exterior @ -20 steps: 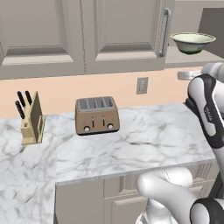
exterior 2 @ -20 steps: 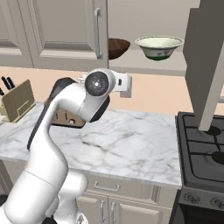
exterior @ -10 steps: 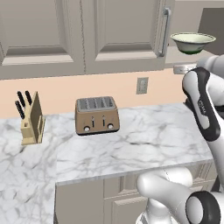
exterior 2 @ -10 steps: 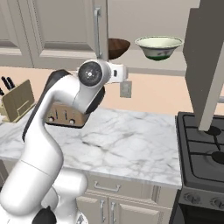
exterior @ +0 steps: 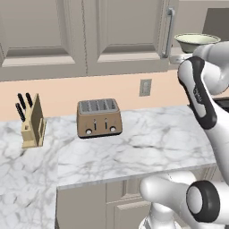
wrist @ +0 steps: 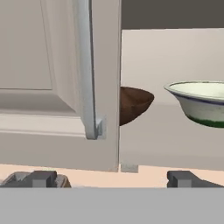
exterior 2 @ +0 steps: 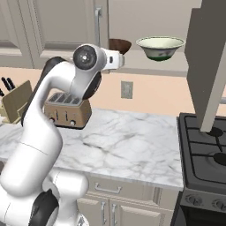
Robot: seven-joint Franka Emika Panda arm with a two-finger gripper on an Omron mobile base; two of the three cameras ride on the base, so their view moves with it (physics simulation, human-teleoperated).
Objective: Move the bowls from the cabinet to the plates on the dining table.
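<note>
Right, we have the claw (wrist: pixel 112 179) spread wide and empty, raised to shelf height in front of the cabinet (wrist: pixel 52 78), pointing into the open bay.

Task items: the brown bowl (wrist: pixel 133 103) sits on the cabinet shelf (wrist: pixel 148 144) just right of the door edge, and that door hides part of it in the hand view. The pale bowl (wrist: pixel 201 101) sits further right on the same shelf, fully exposed, green band low on its wall. In the right base view the brown bowl (exterior 2: pixel 120 45) sits just past the wrist and the pale bowl (exterior 2: pixel 160 47) is right of it, apart from it.

Step in hand, as we judge it: reach for the handle of the closed left cabinet door to open it. To do it well:
- leave the pale bowl for later, since its rim is clear of the door
- shift left until one finger goes on each side of the handle
- pinch the handle, then pull back to swing the door open

Edges and room:
- door edge and bar handle (wrist: pixel 87 70) are close on the left
- the open right cabinet door bounds the right side of the bay
- the brown bowl likely needs an angled entry
- below us the counter (exterior: pixel 143 147) carries the toaster (exterior: pixel 99 118) and knife block (exterior: pixel 32 123), both well left, so retreat downward looks open
- the stove (exterior 2: pixel 205 154) sits low right.
</note>
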